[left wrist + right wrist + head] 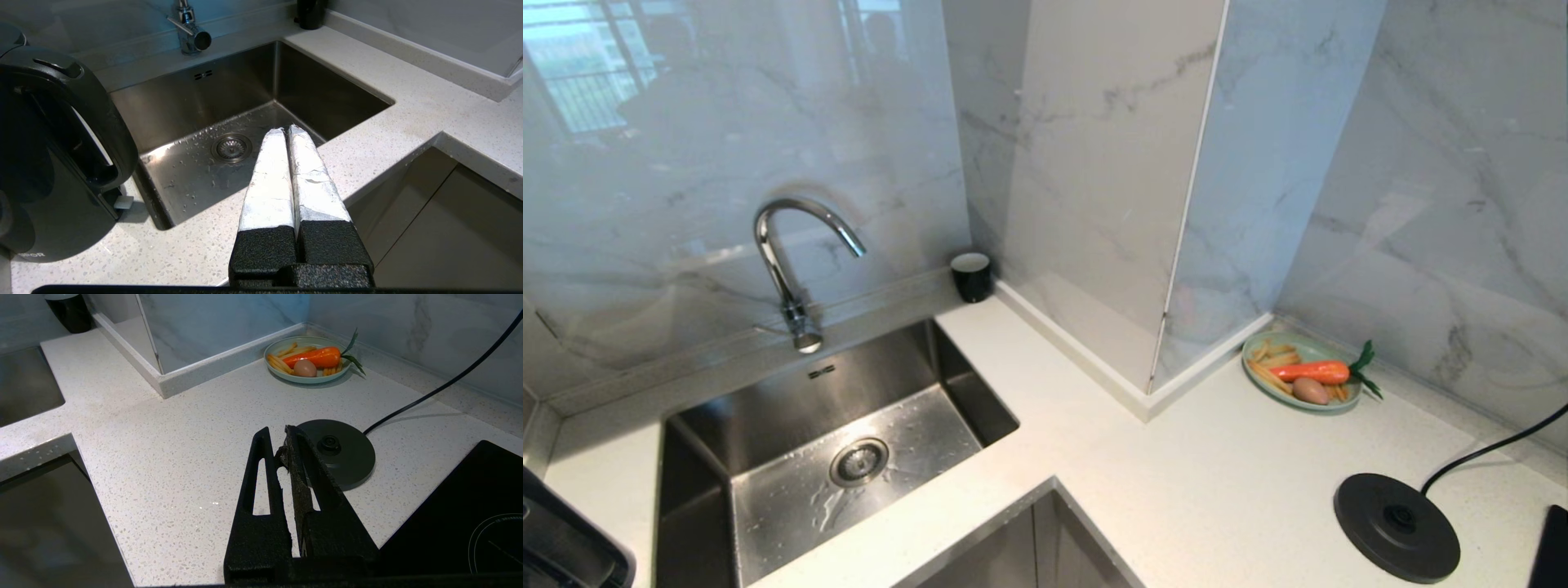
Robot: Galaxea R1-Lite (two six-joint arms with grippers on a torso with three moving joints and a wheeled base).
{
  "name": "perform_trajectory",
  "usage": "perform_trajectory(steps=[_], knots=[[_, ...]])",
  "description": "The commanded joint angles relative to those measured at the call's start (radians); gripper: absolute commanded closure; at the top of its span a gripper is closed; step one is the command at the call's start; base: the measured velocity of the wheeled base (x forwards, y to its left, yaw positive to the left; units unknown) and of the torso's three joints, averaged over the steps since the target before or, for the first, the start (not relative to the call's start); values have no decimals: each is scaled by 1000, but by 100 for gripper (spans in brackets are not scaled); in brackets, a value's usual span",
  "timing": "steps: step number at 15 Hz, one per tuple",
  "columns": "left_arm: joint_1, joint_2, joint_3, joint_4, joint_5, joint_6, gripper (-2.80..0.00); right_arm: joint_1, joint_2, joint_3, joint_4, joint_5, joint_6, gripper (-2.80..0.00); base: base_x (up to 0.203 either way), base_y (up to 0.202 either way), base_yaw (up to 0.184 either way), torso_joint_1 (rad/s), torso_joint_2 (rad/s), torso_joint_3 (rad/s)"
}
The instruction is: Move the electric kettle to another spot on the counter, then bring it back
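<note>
Left gripper (284, 131) pinched closed, empty; kettle (49, 163) close beside it on counter (408, 118); glossy, likely heavy; grab the loop handle (102, 122); right gripper (282, 447) closed, empty.

Glossy black plastic kettle (53, 163), matte speckled stone counter (1176, 482)

Steel sink (907, 371) wet around its drain (858, 462), curved chrome tap (788, 269) behind it, black cup (971, 276) in the wall corner, green plate (1262, 380) holding carrot (1312, 371), egg (1310, 391) and fries, round black base disc (1396, 527) with cord (1494, 445) beside a dark hob (470, 522).
</note>
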Motion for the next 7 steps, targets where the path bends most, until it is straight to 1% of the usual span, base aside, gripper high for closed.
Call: perform_trajectory(steps=[1, 7], knots=[[0, 1, 0, -1, 0, -1, 0, 1, 0, 0, 0, 0, 4, 0, 0, 0, 0, 0, 0, 0], [0, 1, 0, -1, -2, -4, 0, 2, 0, 0, 0, 0, 4, 0, 0, 0, 0, 0, 0, 0]])
